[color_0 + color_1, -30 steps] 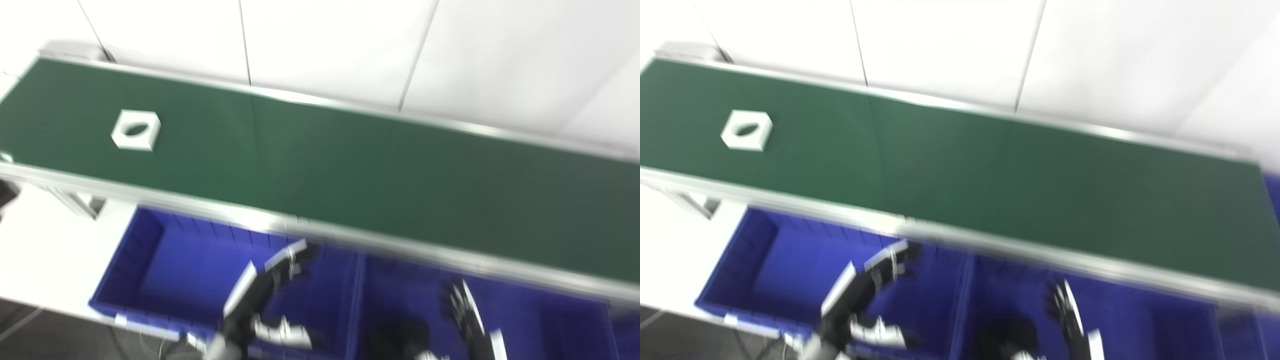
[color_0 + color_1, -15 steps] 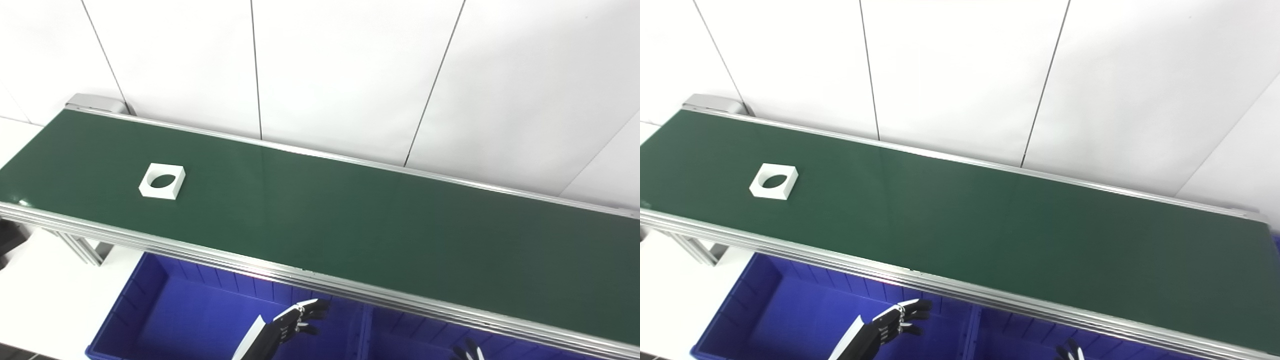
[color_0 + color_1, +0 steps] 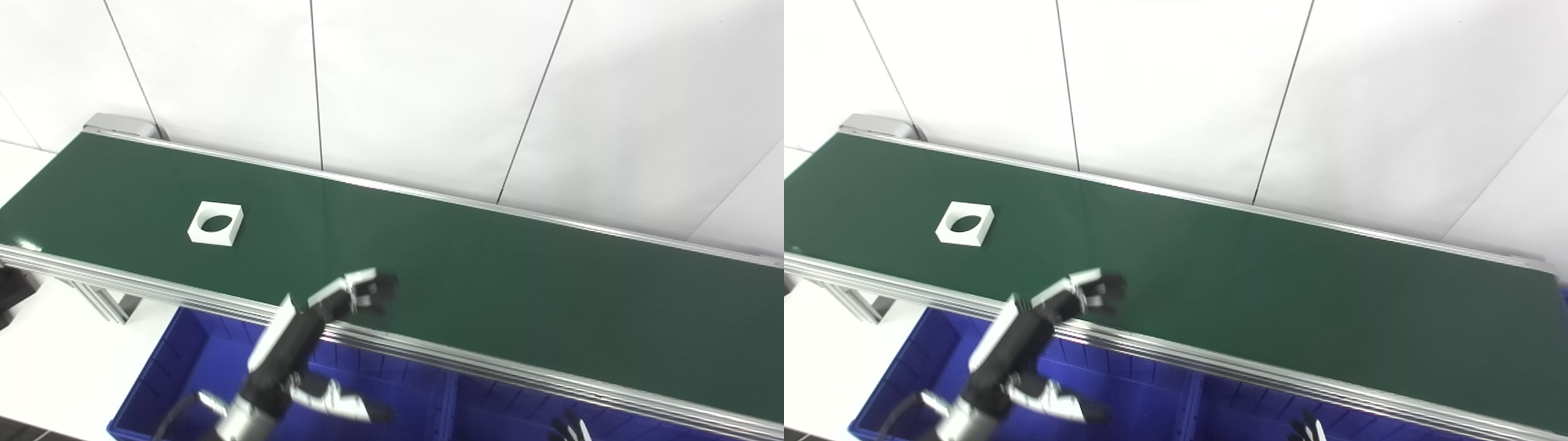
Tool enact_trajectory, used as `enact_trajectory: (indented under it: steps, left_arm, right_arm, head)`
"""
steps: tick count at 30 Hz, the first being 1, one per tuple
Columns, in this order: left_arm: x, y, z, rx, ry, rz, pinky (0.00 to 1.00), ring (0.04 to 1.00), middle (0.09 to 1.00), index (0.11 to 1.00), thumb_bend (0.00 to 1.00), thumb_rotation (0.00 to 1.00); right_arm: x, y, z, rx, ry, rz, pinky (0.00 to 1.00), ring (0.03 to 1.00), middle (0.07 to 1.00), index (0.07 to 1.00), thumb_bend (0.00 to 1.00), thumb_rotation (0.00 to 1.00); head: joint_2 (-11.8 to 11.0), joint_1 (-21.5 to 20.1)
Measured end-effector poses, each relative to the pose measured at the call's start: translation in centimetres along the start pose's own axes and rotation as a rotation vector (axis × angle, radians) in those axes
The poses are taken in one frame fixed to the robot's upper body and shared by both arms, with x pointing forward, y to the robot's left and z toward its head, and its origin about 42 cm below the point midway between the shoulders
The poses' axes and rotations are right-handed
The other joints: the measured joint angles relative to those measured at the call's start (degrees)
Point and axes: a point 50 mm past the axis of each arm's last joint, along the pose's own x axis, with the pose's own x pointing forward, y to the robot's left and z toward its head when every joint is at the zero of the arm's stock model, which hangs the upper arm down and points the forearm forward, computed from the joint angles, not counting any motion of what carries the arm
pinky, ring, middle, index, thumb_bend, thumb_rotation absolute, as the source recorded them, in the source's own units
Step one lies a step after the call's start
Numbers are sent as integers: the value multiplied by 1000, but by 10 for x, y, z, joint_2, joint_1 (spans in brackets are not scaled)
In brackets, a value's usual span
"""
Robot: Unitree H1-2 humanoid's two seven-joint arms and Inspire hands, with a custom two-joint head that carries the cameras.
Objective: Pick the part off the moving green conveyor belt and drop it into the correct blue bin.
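Note:
A white square part with a round hole (image 3: 215, 223) lies flat on the green conveyor belt (image 3: 490, 282) toward its left end. My left hand (image 3: 343, 300) is raised over the belt's near rail, right of the part and well apart from it. It is open, fingers curled loosely forward and thumb spread low, holding nothing. Only the fingertips of my right hand (image 3: 568, 429) show at the bottom edge, over the right blue bin (image 3: 490, 410). The left blue bin (image 3: 184, 361) sits below the belt's near rail.
A white panelled wall (image 3: 429, 92) rises behind the belt. Silver rails (image 3: 490, 367) run along both belt edges. A white table surface (image 3: 55, 343) lies at the lower left beside the bins, with the belt's metal leg (image 3: 104, 303) there.
The view tilted up from the bins a second ago, then steadied. My left hand rose from over the left bin to above the belt's near rail. The white part drifted right along the belt.

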Motion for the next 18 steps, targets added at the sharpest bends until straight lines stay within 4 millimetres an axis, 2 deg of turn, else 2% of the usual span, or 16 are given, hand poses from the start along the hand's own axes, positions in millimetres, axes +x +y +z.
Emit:
enact_trajectory:
  steps: [5,8,11,12,14,18]
  left_arm:
    - [21,23,12,45,-25,-22,723,835,872,853,1000,251]
    - [28,32,14,79,-26,-16,751,854,885,858,1000,315]
    - [38,39,14,130,-17,-4,774,863,893,860,1000,342]
    - [41,40,14,137,-17,-2,815,899,920,887,994,350]
    - [48,42,12,160,-5,-7,879,941,951,916,954,354]
    - [66,51,3,226,42,-16,920,960,973,944,905,385]
  right_arm:
    - [1,1,1,2,-4,-7,806,855,896,960,788,308]
    - [3,1,1,2,-10,-11,806,849,891,953,796,323]
    - [6,1,2,2,-18,-7,802,844,889,949,792,313]
    - [7,2,3,2,-22,-6,789,834,877,940,803,330]
    - [8,2,3,0,-24,-13,773,818,862,930,814,342]
    - [9,2,3,-3,-30,-32,758,805,852,919,826,364]
  head:
    - [-1,-1]
    - [3,-7]
    - [4,-12]
    - [6,-18]
    - [7,-23]
    - [10,-34]
